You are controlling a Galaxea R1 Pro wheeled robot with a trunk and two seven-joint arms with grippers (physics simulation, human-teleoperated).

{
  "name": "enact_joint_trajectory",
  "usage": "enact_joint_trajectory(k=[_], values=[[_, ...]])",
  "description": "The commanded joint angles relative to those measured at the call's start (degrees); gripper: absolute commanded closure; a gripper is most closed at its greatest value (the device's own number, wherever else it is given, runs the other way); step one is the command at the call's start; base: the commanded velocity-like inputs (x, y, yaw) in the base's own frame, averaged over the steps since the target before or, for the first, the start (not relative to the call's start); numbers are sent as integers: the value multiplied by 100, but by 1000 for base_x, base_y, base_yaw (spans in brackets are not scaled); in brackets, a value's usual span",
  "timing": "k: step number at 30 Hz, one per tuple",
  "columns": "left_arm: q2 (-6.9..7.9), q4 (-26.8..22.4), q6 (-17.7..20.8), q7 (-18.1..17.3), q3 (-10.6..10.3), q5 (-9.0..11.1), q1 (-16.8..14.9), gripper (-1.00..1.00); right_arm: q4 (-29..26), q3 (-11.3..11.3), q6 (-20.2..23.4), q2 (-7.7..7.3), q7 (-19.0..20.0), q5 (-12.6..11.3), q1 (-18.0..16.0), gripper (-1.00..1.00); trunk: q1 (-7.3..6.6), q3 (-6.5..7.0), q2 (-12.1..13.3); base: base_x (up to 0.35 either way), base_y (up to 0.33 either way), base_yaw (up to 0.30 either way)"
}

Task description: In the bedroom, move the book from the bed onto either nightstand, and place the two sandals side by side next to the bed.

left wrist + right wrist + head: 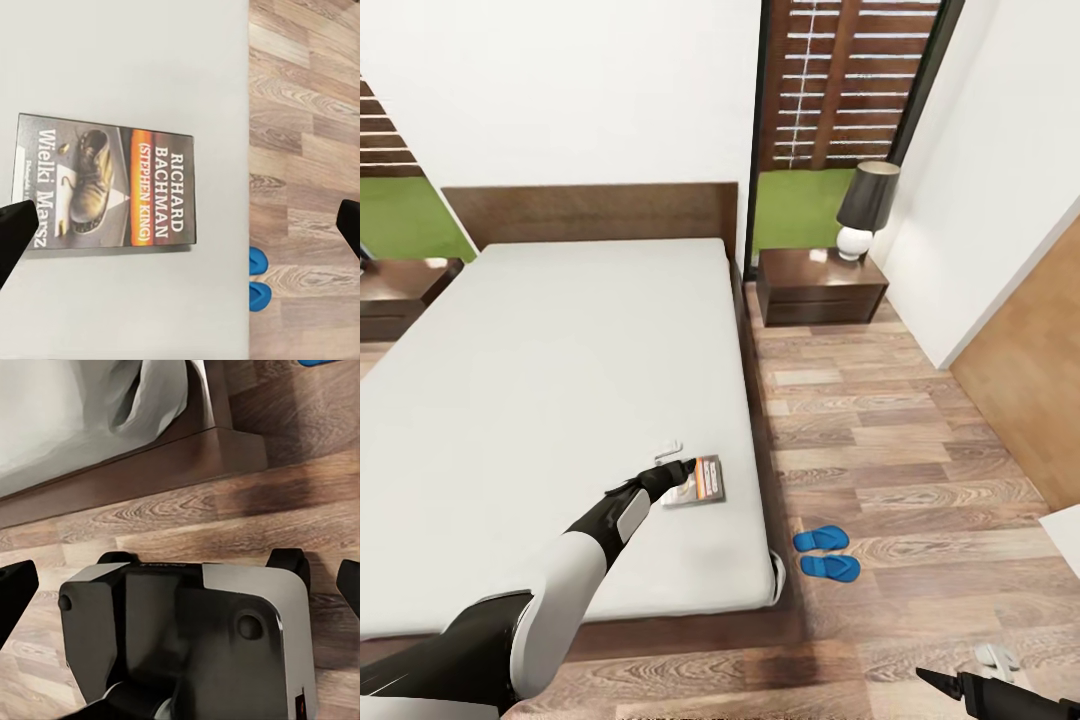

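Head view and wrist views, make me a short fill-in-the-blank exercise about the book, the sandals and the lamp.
1. The book lies flat on the white ____ of the bed.
2. The two blue sandals lie side by side on the ____.
3. The lamp stands on the ____.
4. The left end effector hovers over the book with its fingers ____.

Missing words: mattress; floor; nightstand; open

White-mattressed bed [540, 400] with the book [698, 482] near its edge; sandals [825, 552] paired on wood floor [900, 440].
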Motion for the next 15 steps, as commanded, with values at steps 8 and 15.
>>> enact_joint_trajectory(k=[8,15], values=[[-3,-413,147,-6,4,60,-1,-100,1,-5,60,-2,19,-28,-2,-100,3,-82,-10,0,0,0],[-3,-2350,1739,36,0,88,-37,-100,1,-4,29,-1,16,-28,-2,-100,3,-146,-10,0,0,0]])
